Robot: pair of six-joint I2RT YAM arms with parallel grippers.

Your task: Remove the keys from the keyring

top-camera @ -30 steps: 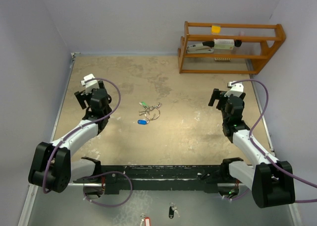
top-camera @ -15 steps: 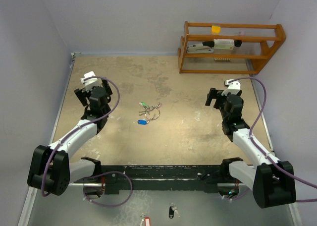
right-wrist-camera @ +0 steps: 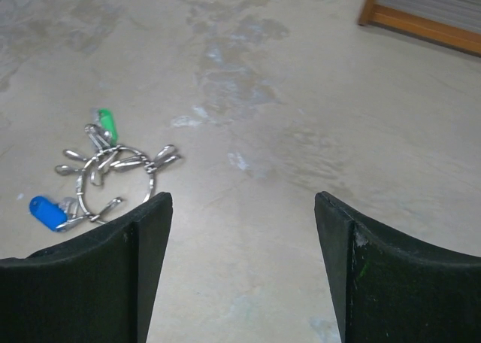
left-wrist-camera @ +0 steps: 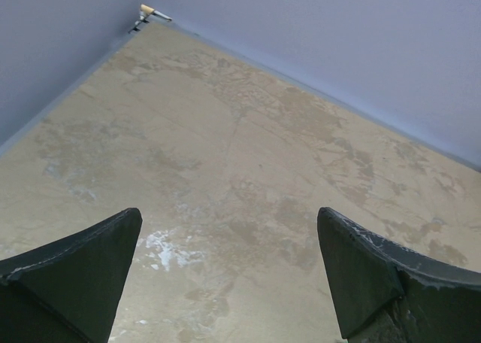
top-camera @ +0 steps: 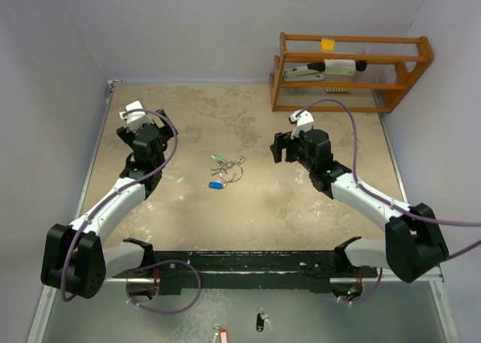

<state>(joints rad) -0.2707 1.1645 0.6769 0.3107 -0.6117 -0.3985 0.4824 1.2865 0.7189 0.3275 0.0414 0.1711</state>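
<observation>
The keyring (right-wrist-camera: 113, 179) lies flat on the counter (top-camera: 248, 125), roughly in the middle, between the two arms and closer to the right one. The right end effector (right-wrist-camera: 242, 200) is spread wide with nothing between its fingers. In its wrist view the keyring is ahead of the left finger and to its left, apart from it and not touching. The left end effector (left-wrist-camera: 229, 215) is also spread wide and holds nothing. Its camera sees only bare counter and the far corner, so the keyring is outside its view.

At the far right of the counter stands a wooden rack (top-camera: 353, 72). On its shelf lie a stapler-like object (top-camera: 304, 72) and a white oblong item (top-camera: 340, 66), and a small yellow piece (top-camera: 328, 44) sits on the top rail.

The keyring is a single thin silver wire ring, with several small silver pieces spreading out from it. The green-headed key (right-wrist-camera: 109, 123) lies at its far side, and the blue-headed key (right-wrist-camera: 46, 212) at its near left side. Both look joined to the ring.
</observation>
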